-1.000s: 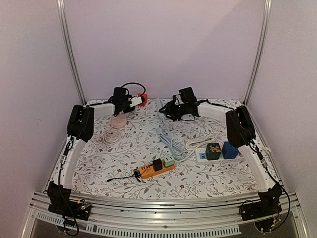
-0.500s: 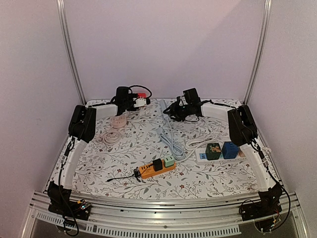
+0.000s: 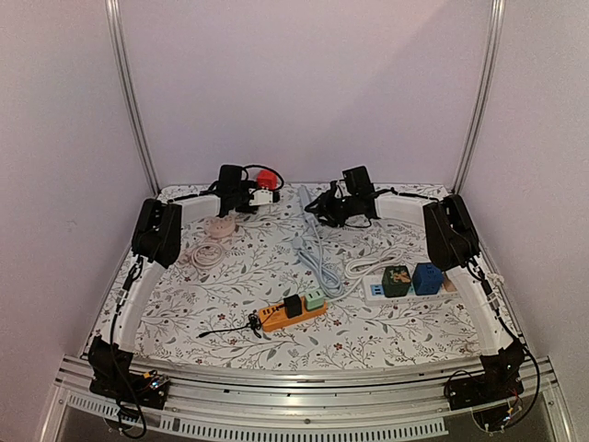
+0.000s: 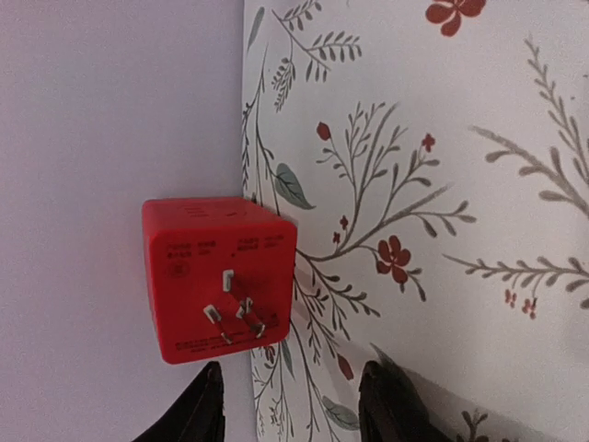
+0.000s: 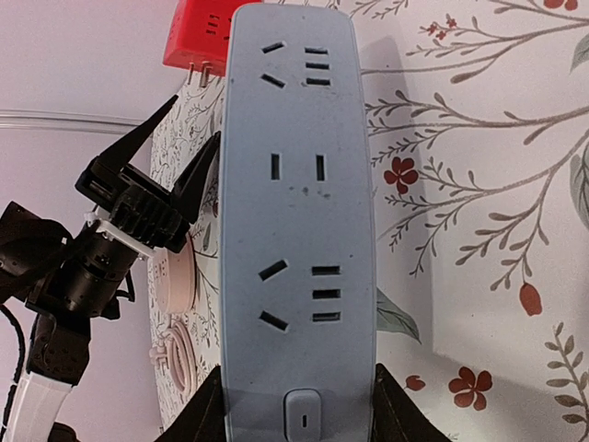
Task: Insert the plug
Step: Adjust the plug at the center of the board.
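Note:
The plug (image 4: 221,290) is a red cube with three metal prongs facing the left wrist camera. It lies at the table's back edge against the wall, and in the top view the plug (image 3: 265,177) is at the back left. My left gripper (image 4: 294,401) stands open just short of it, with nothing between its fingers. My right gripper (image 5: 296,414) is shut on the switch end of a grey-blue power strip (image 5: 296,184), socket face up. The strip's far end points at the back wall, to the right of the red plug (image 5: 204,32) and the left gripper's fingers (image 5: 138,152).
An orange power strip (image 3: 290,311) with a black and a green plug lies front centre. A white strip carrying green and blue cubes (image 3: 405,280) lies to the right. A pink round reel with coiled cable (image 3: 212,239) sits left. Grey cable (image 3: 322,269) runs down the middle.
The left arm has moved right and down, and the red plug now sits at the back edge ahead of its fingers. The right gripper has shifted slightly right and down with the strip.

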